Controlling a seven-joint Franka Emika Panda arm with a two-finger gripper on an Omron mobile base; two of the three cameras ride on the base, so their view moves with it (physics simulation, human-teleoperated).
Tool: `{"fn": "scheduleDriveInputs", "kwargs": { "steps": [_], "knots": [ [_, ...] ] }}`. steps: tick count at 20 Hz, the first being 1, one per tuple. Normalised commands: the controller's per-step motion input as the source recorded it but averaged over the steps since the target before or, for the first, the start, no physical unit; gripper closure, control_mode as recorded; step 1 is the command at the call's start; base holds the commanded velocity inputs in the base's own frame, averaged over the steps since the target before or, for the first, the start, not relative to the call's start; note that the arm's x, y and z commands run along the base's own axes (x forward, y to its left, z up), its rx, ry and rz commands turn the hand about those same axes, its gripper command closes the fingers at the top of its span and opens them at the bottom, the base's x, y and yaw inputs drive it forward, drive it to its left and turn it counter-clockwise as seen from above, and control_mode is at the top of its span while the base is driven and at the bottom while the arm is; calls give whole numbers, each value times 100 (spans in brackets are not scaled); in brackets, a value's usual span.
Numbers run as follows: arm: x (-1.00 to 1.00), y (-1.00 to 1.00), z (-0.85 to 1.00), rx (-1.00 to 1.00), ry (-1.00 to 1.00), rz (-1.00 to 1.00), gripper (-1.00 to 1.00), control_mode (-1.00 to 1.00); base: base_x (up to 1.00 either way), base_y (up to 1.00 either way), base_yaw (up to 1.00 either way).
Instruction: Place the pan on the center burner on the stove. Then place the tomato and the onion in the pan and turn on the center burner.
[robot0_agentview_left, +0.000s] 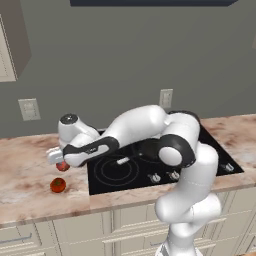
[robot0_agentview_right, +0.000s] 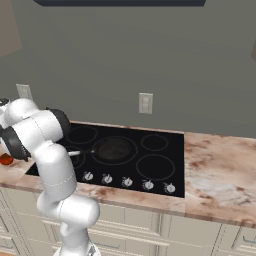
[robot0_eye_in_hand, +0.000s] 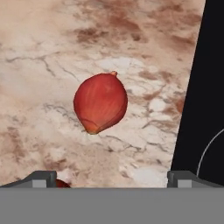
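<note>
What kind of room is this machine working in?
A rendered home kitchen, it seems: a black glass stove with ring burners and knobs sits in a marble-look counter, pale cabinets below, and an onion on the counter.

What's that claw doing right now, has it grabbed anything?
Gripper: open, holding nothing, poised over the onion on the counter.
</note>
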Motion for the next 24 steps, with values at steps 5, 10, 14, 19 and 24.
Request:
{"fn": "scheduleDriveInputs", "kwargs": {
  "steps": [5, 10, 14, 19, 24],
  "knots": [
    [19, 16, -12, -2, 5, 0, -100, -100, 0, 0, 0],
    [20, 13, -15, -3, 6, 0, -100, -100, 0, 0, 0],
    [15, 3, -18, -3, 6, 0, -100, -100, 0, 0, 0],
    [19, 0, -14, -1, 3, 0, -100, -100, 0, 0, 0],
    [21, 1, -13, -1, 0, 0, -100, -100, 0, 0, 0]
  ]
}}
